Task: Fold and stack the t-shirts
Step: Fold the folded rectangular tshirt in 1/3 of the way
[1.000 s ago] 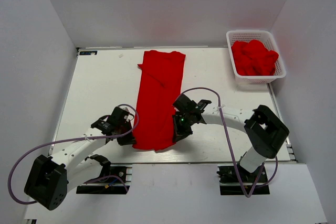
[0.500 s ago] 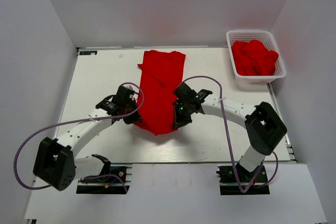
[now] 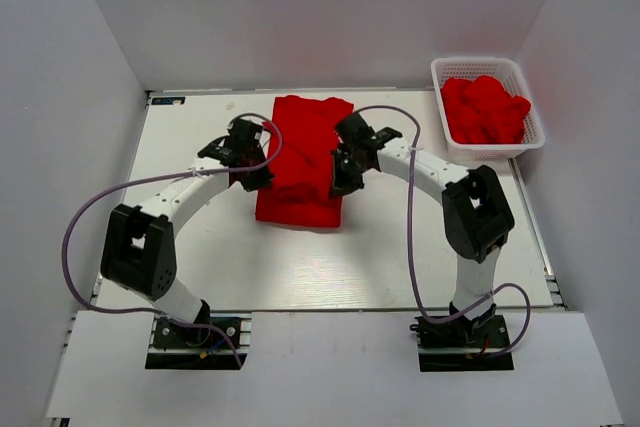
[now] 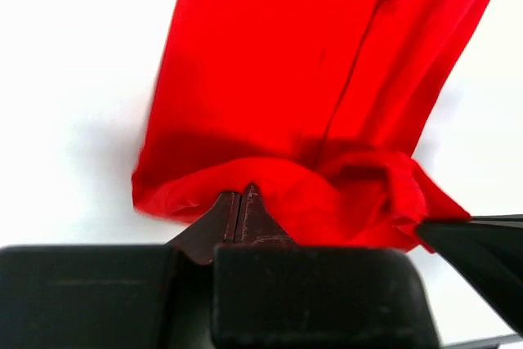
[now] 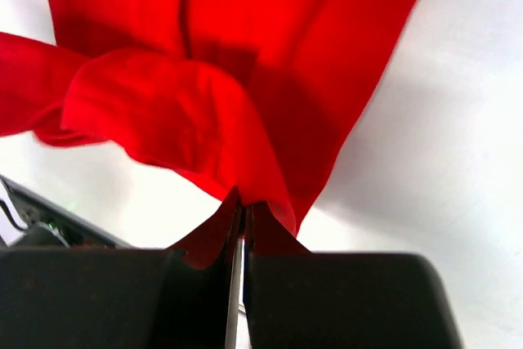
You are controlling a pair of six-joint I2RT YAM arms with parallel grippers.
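Pinching hard, the left jaws are clamped on one near corner of the plain bright red cloth t-shirt [image 3: 300,162]. The right jaws are clamped on the other corner, with cloth bunched at both closed tips. Its near end is doubled over, the fold lying nearest on the white desk [image 3: 200,257], mid-desk between the arms. Far right, a white plastic lattice basket [image 3: 480,60] holds a heap of more red shirts [image 3: 485,112].
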